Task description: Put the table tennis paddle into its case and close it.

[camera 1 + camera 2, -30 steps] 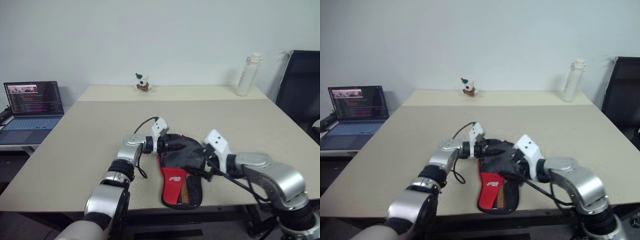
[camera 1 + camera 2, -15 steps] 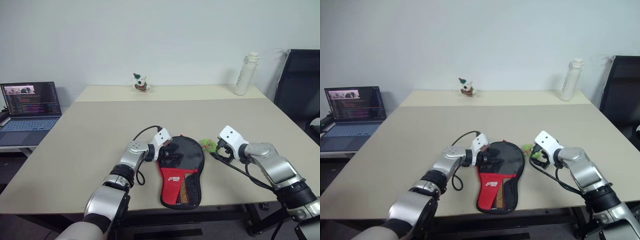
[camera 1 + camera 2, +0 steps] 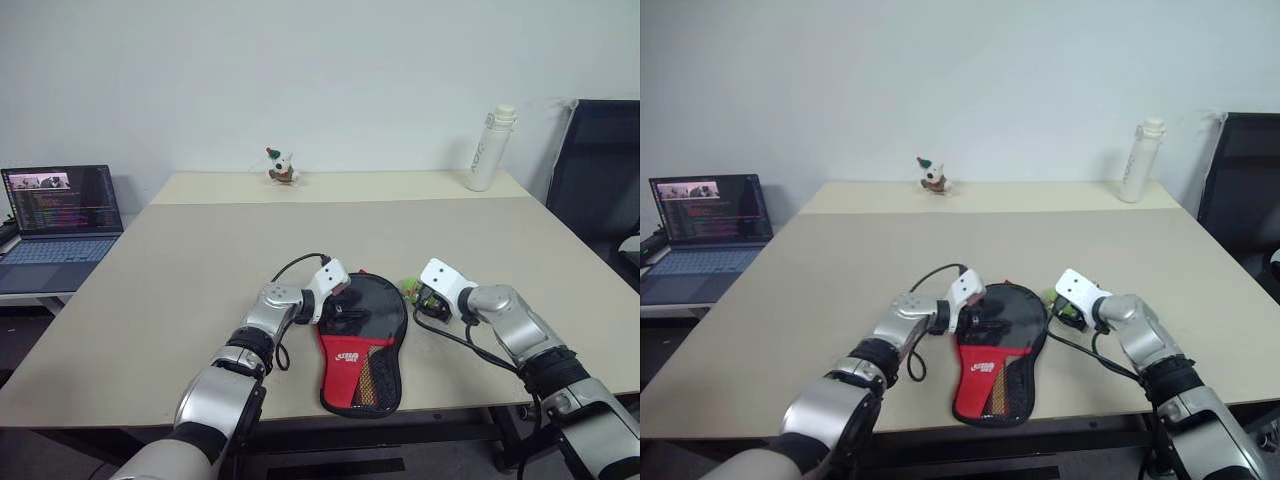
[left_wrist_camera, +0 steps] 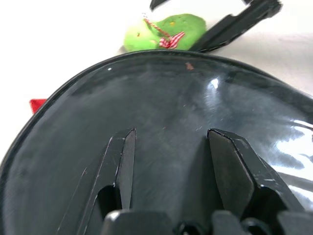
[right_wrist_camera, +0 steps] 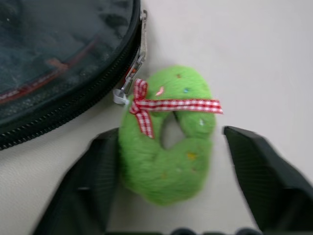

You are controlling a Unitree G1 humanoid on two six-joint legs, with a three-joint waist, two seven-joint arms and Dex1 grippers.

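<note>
The case (image 3: 360, 340), black over red with a mesh pocket, lies flat near the table's front edge, its round end away from me. The table tennis paddle is hidden. My left gripper (image 3: 335, 300) rests at the round end's left edge, and its fingers (image 4: 122, 147) stand apart over the glossy black face (image 4: 161, 107), so it is open. The green fuzzy tag (image 5: 168, 137) lies on the table just right of the case, tied to the zip pull (image 5: 128, 85). My right gripper (image 3: 425, 298) is open, with one finger on each side of the tag.
A laptop (image 3: 60, 215) stands open on a side desk to the left. At the table's (image 3: 200, 250) far edge are a small figurine (image 3: 281, 166) and a white bottle (image 3: 490, 148). A black chair (image 3: 600, 170) stands at the right.
My right gripper left the case's rumpled black top and swung right and down to the green tag. The case now lies flat. The left gripper has hardly moved.
</note>
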